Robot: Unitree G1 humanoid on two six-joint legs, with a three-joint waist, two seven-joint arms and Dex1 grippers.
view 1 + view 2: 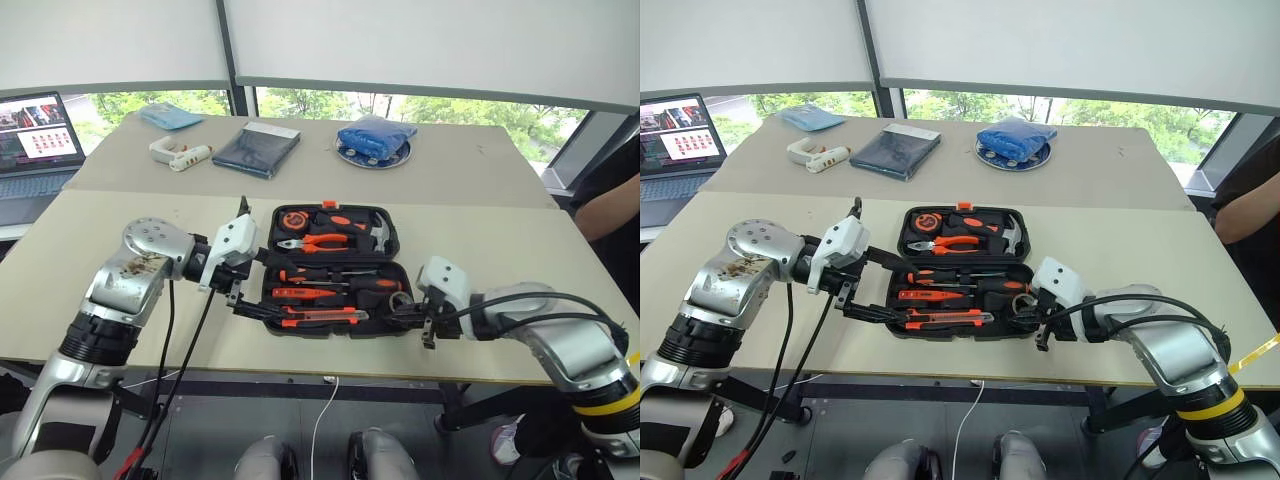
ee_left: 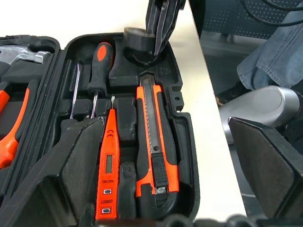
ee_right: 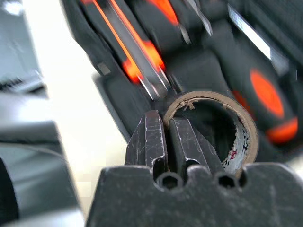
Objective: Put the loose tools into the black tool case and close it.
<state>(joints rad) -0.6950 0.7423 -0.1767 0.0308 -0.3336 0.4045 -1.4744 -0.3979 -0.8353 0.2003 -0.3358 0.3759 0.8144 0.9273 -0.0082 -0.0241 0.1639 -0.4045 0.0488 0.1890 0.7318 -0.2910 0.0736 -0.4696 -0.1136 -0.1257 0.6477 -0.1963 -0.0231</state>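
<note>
The right tool [image 1: 408, 312], pinched shut on the tape roll's [image 3: 222, 127] wall, sits at the black tool case's [image 1: 330, 270] 4 o'clock corner. The left tool [image 1: 245, 285] gapes empty at 9 o'clock. Next: seat the roll, let go, close the lid.

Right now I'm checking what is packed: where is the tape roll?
The tape roll sits in the black tool case, at its near right corner beside the utility knife, with the right tool shut on its wall.
</note>
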